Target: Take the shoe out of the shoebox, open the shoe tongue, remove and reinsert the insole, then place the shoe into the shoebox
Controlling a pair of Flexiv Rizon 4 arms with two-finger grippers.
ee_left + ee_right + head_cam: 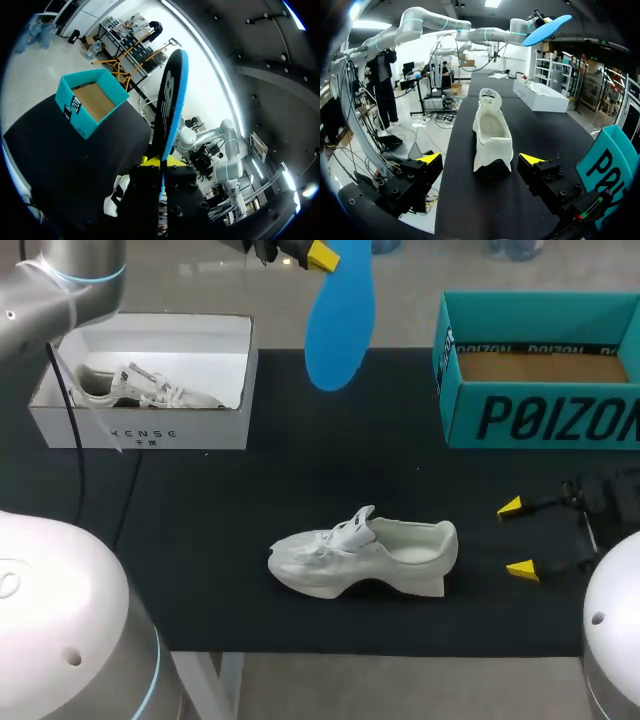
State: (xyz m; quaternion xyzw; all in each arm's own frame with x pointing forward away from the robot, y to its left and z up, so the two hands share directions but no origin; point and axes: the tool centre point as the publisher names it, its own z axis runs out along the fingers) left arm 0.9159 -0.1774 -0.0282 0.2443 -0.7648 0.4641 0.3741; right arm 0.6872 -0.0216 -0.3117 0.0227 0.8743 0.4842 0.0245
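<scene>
A white shoe [365, 555] lies on the black mat, toe to the left, heel toward my right gripper [522, 538]. That gripper stands open just behind the heel of the shoe [492, 132], nothing between its fingers. High above the table's far side my left gripper [318, 254] is shut on a blue insole [340, 320], which hangs down from it. In the left wrist view the insole [170, 105] stands edge-on between the fingertips [152, 161]. The teal shoebox [540, 365] sits open at the back right, with brown paper inside.
A white box [150, 375] at the back left holds a second white shoe [140, 388]. The teal shoebox [605, 162] is close beside my right gripper. The mat's near edge runs just in front of the shoe.
</scene>
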